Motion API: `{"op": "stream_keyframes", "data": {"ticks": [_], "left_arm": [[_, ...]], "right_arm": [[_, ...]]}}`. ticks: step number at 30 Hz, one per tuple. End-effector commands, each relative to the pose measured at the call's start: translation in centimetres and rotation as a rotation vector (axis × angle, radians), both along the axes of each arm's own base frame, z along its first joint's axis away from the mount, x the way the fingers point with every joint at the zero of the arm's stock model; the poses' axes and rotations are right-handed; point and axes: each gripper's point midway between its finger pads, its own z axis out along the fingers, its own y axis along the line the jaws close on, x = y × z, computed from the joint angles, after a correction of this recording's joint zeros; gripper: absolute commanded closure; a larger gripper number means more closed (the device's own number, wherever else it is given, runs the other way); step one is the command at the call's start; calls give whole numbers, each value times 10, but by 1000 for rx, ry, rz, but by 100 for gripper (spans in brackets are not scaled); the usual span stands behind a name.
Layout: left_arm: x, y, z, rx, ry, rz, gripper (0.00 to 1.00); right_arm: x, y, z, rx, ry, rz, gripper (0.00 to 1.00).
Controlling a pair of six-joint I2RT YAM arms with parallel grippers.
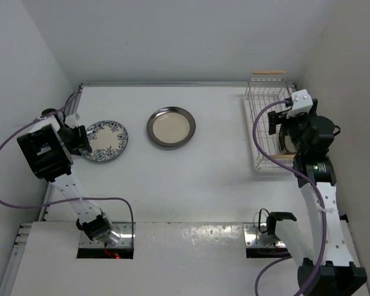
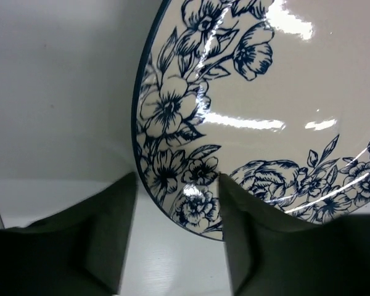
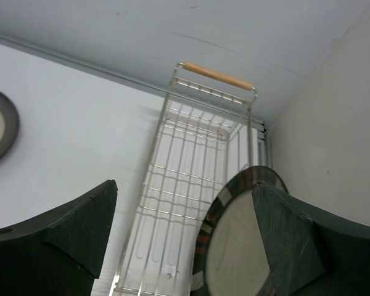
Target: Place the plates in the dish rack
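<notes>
Lying on walled white table (image 1: pixel 203 185), floral plate (image 1: pixel 106 141); left hand (image 2: pixel 177 203), right hand (image 3: pixel 185 188) spread, empty.

A white surface (image 1: pixel 197 185) sits boxed by pale walls (image 1: pixel 172 37); a glossy panel (image 1: pixel 185 246) lines its near edge.

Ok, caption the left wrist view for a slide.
Left gripper straddles the rim of the floral plate on the table.

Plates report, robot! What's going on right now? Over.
Left end effector open, straddling floral plate rim. Right end effector open over dish rack, pale-marked plate standing inside. Cream-centred plate flat on table, nothing blocking.
</notes>
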Motion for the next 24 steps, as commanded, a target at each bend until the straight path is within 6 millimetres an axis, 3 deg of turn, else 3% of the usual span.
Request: {"op": "stream_keyframes", "data": {"ticks": [1, 5, 6, 7, 12, 16, 17, 18, 20, 21, 23, 24], "left_arm": [[3, -7, -26, -81, 23, -11, 44], [2, -25, -35, -176, 7, -62, 73], [0, -31, -35, -206, 4, -78, 90], [-1, -33, -37, -217, 3, -88, 100], [-3, -41, -18, -233, -49, -175, 100], [-7, -55, 24, -163, -146, -356, 100], [-5, -57, 49, -110, -202, -404, 100], [-7, -62, 58, -82, -235, -484, 100], [-15, -86, 80, -80, -277, -605, 100], [-17, -94, 102, -47, -329, -661, 100], [-27, -117, 113, -37, -353, -771, 100], [-29, -124, 121, -24, -369, -803, 100]], "right_arm": [[-6, 16, 19, 15, -45, 48, 11], [-6, 43, 16, 42, -32, 112, 11], [-6, 46, 14, 48, -23, 120, 11], [-6, 59, 8, 53, -5, 158, 11], [-7, 100, -24, 89, 103, 267, 11], [-15, 164, -56, 138, 212, 440, 12], [-16, 180, -64, 136, 237, 498, 12], [-14, 192, -75, 162, 279, 517, 12], [-22, 234, -82, 196, 328, 624, 12], [-24, 251, -97, 198, 379, 678, 12], [-33, 285, -93, 229, 402, 760, 12], [-24, 306, -97, 244, 409, 809, 12]]}}
